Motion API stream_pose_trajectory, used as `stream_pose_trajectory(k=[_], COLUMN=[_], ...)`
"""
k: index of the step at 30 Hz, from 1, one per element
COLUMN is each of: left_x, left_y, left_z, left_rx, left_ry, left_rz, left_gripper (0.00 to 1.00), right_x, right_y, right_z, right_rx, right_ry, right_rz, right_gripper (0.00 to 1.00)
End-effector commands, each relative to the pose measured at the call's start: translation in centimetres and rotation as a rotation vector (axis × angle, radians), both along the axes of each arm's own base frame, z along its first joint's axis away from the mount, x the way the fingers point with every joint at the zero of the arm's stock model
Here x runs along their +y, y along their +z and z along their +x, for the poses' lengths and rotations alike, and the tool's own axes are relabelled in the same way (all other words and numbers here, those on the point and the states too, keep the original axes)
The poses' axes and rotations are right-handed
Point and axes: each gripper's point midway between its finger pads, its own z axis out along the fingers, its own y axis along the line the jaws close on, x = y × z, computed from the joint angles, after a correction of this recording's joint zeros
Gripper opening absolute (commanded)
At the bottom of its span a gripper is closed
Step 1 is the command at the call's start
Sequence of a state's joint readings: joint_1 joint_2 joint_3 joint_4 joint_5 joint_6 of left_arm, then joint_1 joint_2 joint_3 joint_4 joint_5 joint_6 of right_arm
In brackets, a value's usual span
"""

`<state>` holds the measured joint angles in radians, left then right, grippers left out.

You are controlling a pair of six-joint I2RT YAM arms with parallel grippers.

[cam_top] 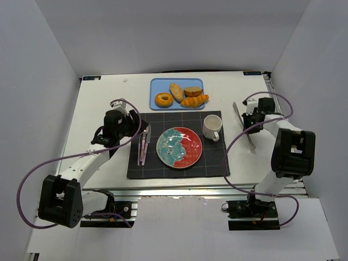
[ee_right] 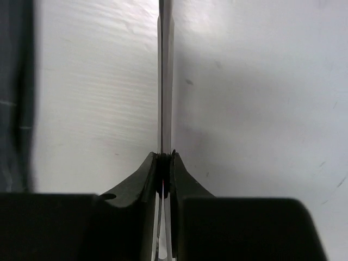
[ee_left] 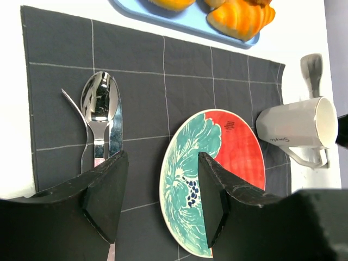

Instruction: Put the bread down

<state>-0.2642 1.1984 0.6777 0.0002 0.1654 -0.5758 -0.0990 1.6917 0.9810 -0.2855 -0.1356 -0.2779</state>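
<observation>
Several breads lie on a blue tray at the back: a donut, a long roll, a brown bun and a croissant; the croissant also shows at the top of the left wrist view. A red and teal plate sits bare on the dark placemat. My left gripper hangs open over the mat by the plate's left rim, holding nothing. My right gripper is shut on a pair of metal tongs over the white table, right of the mat.
A white mug stands on the mat right of the plate. A spoon and fork lie at the mat's left side. The tongs lie lengthwise near the table's right edge. White walls enclose the table.
</observation>
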Motion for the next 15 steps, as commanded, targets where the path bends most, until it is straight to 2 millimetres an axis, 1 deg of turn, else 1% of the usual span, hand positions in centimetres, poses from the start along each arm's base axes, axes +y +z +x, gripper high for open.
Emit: stream_pose_trajectory(k=[1, 2, 3, 4, 5, 6, 7, 8, 9, 10, 11, 12, 13, 14, 15], left_x=[0.6, 0.8, 0.9, 1.0, 1.0, 1.2, 1.3, 1.4, 1.6, 1.7, 1.8, 1.9, 2.0, 2.0, 2.0], left_y=[1.6, 1.0, 0.9, 0.8, 0.4, -0.1, -0.3, -0.2, -0.3, -0.3, 0.0, 0.1, 0.1, 0.1, 0.2], left_z=[-0.3, -0.6, -0.8, -1.1, -1.4, -1.8, -2.0, -2.2, -2.2, -2.4, -2.3, -2.4, -2.4, -2.4, -2.4], left_rx=[-0.062, -0.052, -0.048, -0.049, -0.038, -0.016, -0.010, -0.014, -0.013, -0.011, -0.022, -0.023, -0.020, -0.022, -0.022], left_ry=[0.027, 0.032, 0.034, 0.038, 0.039, 0.042, 0.045, 0.053, 0.060, 0.064, 0.072, 0.076, 0.077, 0.080, 0.080], left_rz=[0.006, 0.009, 0.006, 0.004, 0.005, 0.009, 0.011, 0.010, 0.012, 0.015, 0.016, 0.018, 0.021, 0.022, 0.022], left_gripper=[0.64, 0.64, 0.64, 0.64, 0.64, 0.64, 0.64, 0.64, 0.64, 0.64, 0.64, 0.64, 0.64, 0.64, 0.64], right_x=[4.0, 4.6, 6.0, 6.2, 7.8, 9.2, 9.8, 11.2, 12.0, 12.7, 13.4, 15.1, 16.0, 17.7, 18.4], right_y=[10.2, 11.4, 13.5, 14.2, 14.7, 16.6, 17.2, 17.3, 17.8, 18.8, 19.0, 19.3, 20.4, 19.9, 20.1], right_z=[4.5, 4.8, 5.6, 5.8, 6.0, 6.8, 7.1, 7.3, 7.6, 8.6, 8.6, 8.7, 9.2, 9.3, 9.6], right_rx=[-0.311, -0.348, -0.402, -0.412, -0.425, -0.475, -0.488, -0.488, -0.501, -0.532, -0.528, -0.544, -0.574, -0.574, -0.586], right_ry=[0.375, 0.452, 0.510, 0.539, 0.602, 0.665, 0.690, 0.733, 0.765, 0.798, 0.829, 0.889, 0.913, 0.957, 0.973], right_rz=[-0.025, -0.055, -0.058, -0.069, -0.075, -0.108, -0.119, -0.120, -0.131, -0.167, -0.179, -0.207, -0.226, -0.234, -0.258], right_gripper=[0.06, 0.07, 0.09, 0.10, 0.10, 0.13, 0.14, 0.15, 0.17, 0.20, 0.21, 0.23, 0.24, 0.26, 0.28])
